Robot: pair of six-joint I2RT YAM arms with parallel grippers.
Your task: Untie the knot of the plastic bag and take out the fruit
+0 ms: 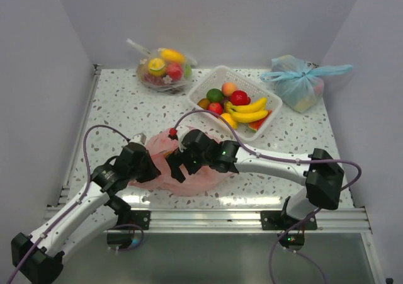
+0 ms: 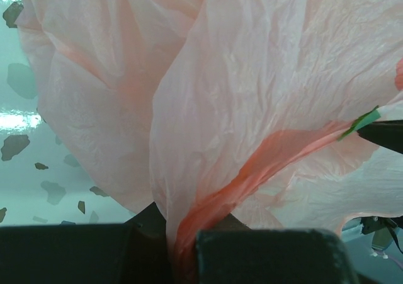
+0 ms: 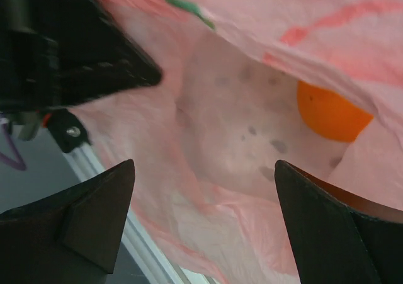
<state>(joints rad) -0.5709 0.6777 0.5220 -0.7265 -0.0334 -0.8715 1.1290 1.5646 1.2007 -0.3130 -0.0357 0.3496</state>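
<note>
I am looking down on a speckled table (image 1: pixel 126 107). The pink plastic bag (image 1: pixel 203 181) is lying crumpled at the 6 o'clock edge, between both arms. A white basket (image 1: pixel 203 82) is sitting at 1 o'clock from it, already holding toy fruit.

My left claw (image 2: pixel 182 243) is pinching a fold of pink film, its jaws fully closed on it. I judge it is anchoring the bag and lifting one side so the mouth gapes for the other arm.

My right claw (image 3: pixel 203 170) is hanging spread wide with nothing in it, pointing into the bag's hollow. It looks readied for a reach.

An orange (image 3: pixel 330 117) is lying inside the bag at 2 o'clock from the gap between the right claw's tips, near the right-hand finger but not between the jaws. I cannot make out the knot.
</note>
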